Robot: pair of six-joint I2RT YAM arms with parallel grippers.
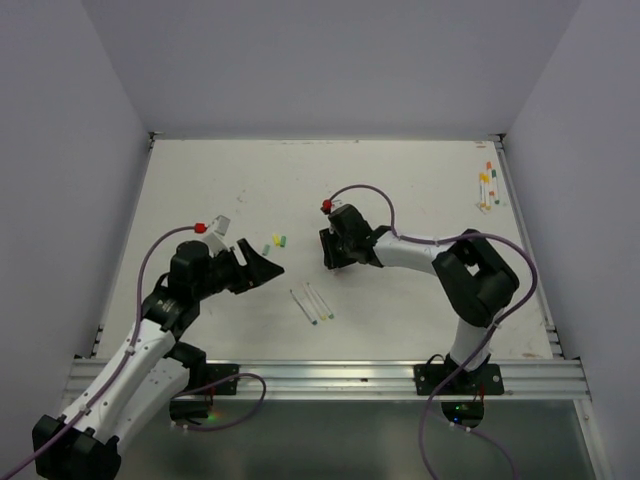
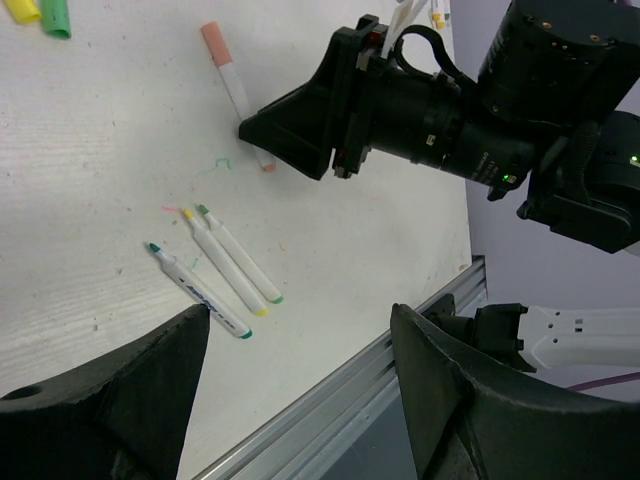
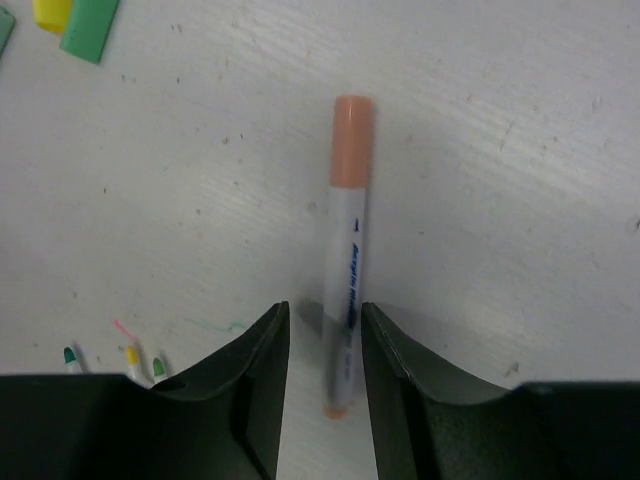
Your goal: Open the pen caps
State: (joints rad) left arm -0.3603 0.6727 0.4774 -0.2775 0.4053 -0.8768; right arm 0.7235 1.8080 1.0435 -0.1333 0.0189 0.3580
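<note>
Table: white, walled on three sides.
Right gripper: lowered, fingers either side of a lying pen; whether they pinch it cannot be told.
Left gripper: spread wide, holding nothing.
Three uncapped pens: side by side (nibs green, yellow, green).
Orange cap: on the straddled pen, beyond the fingers.
Loose caps: green and yellow, near the left gripper.
</note>
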